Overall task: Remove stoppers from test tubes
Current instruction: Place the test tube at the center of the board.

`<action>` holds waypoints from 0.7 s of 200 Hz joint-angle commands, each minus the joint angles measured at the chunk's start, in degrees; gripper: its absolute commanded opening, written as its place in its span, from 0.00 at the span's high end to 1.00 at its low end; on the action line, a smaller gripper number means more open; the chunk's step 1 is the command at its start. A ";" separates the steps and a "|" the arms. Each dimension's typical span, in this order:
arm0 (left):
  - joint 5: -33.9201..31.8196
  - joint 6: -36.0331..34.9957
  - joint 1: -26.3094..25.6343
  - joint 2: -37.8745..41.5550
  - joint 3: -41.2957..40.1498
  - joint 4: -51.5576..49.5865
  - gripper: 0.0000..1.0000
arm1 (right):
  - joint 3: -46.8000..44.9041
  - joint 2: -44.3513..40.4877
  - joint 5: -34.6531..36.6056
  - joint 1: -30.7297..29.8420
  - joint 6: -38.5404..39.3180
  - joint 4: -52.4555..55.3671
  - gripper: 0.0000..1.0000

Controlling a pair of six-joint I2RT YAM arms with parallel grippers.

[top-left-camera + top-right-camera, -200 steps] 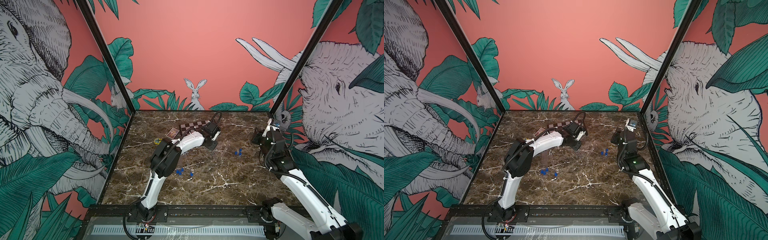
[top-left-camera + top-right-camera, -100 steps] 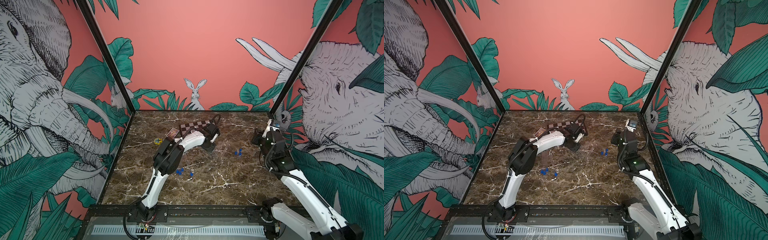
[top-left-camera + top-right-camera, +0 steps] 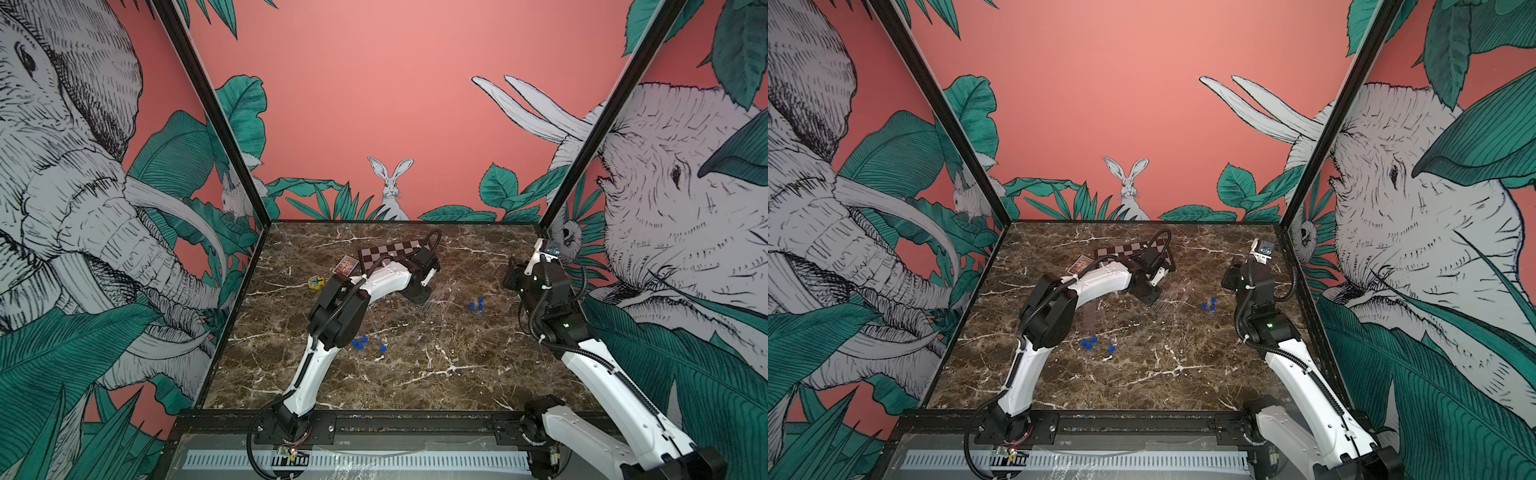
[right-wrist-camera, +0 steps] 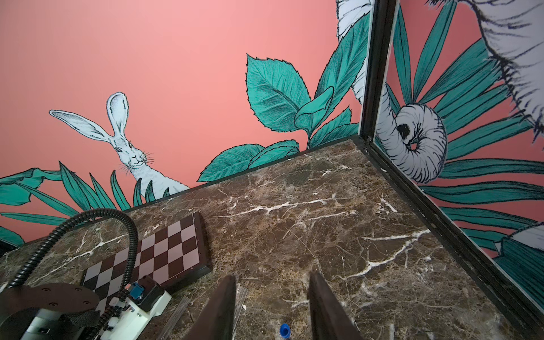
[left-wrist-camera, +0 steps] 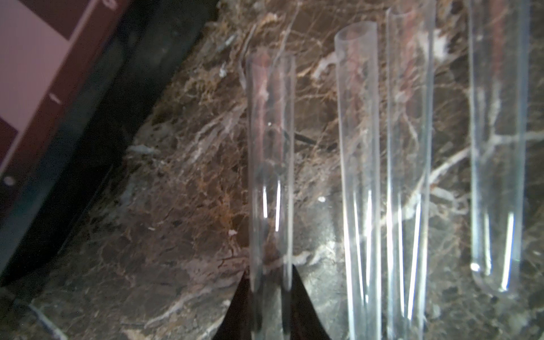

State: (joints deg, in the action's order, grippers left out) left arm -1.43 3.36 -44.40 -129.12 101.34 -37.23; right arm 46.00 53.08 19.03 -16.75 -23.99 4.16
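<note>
My left gripper is low over the marble, its jaws closed against the sides of a clear, open-mouthed test tube. Three more uncapped test tubes lie side by side next to it. In both top views that gripper is beside the tubes, in front of the chessboard. Loose blue stoppers lie to the right. More blue stoppers sit at the ends of tubes under the left arm. My right gripper hangs open and empty above one stopper.
A brown and pink chessboard lies at the back, just behind the left wrist. A small card and a yellow toy piece lie to its left. The right wall's black frame runs close to the right arm.
The left arm's elbow has shifted slightly to the right while its gripper stays low by the chessboard. The right arm has not moved.
</note>
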 commanded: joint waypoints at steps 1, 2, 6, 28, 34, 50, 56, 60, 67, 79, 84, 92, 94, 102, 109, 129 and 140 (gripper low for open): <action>0.64 0.83 0.27 -0.60 1.03 -2.75 0.76 | -0.80 -0.70 -0.03 0.27 -0.50 -1.00 0.60; 0.64 0.80 0.28 -0.60 1.04 -2.75 0.76 | -0.81 -0.70 -0.04 0.30 -0.47 -1.00 0.60; 0.64 0.81 0.28 -0.61 1.02 -2.72 0.76 | -0.82 -0.70 0.00 0.27 -0.46 -1.00 0.60; 0.65 0.83 0.28 -0.61 0.96 -2.67 0.75 | -0.75 -0.61 -0.11 0.27 -0.60 -1.10 0.59; 0.71 0.84 0.28 -0.52 0.92 -2.67 0.74 | -0.73 -0.52 -0.18 0.25 -0.59 -1.10 0.59; 0.83 0.85 0.27 -0.43 0.95 -2.67 0.74 | -0.73 -0.30 -0.36 0.31 -0.75 -1.28 0.59; 0.84 0.78 0.28 -0.43 0.94 -2.74 0.73 | -0.69 -0.26 -0.45 0.30 -0.71 -1.29 0.59; 0.83 0.80 0.28 -0.44 0.96 -2.67 0.73 | -0.55 -0.17 -0.48 0.23 -0.79 -1.26 0.59; 0.77 0.78 0.28 -0.35 0.96 -2.67 0.72 | -0.60 -0.09 -0.61 0.32 -0.87 -1.39 0.59; 0.66 0.78 0.26 -0.10 0.91 -2.67 0.72 | -0.59 0.09 -0.91 0.31 -1.04 -1.61 0.59; 0.53 0.78 0.23 0.00 0.95 -2.71 0.72 | -0.40 0.26 -1.05 0.31 -1.06 -1.64 0.59; 0.26 0.73 0.26 0.25 0.96 -2.68 0.71 | -0.39 0.36 -1.19 0.30 -1.22 -1.67 0.59; 0.22 0.70 0.28 0.33 0.96 -2.67 0.70 | -0.38 0.40 -1.30 0.27 -1.26 -1.72 0.59; -0.03 0.72 0.28 0.73 0.81 -2.58 0.68 | -0.25 0.57 -1.57 0.31 -1.42 -1.70 0.59; -0.28 0.63 0.28 1.25 0.62 -2.20 0.66 | -0.34 0.70 -1.75 0.27 -1.50 -1.72 0.59; -1.57 0.06 0.28 2.99 -0.13 -0.87 0.61 | -0.29 0.97 -2.36 0.30 -1.98 -1.92 0.59; -2.07 -0.57 0.28 4.18 -0.69 0.13 0.55 | -0.29 1.10 -2.56 0.31 -2.09 -1.93 0.59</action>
State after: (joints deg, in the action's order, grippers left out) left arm -1.91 3.16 -44.18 -129.08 101.32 -37.23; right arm 46.00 53.95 17.17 -16.75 -25.10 4.10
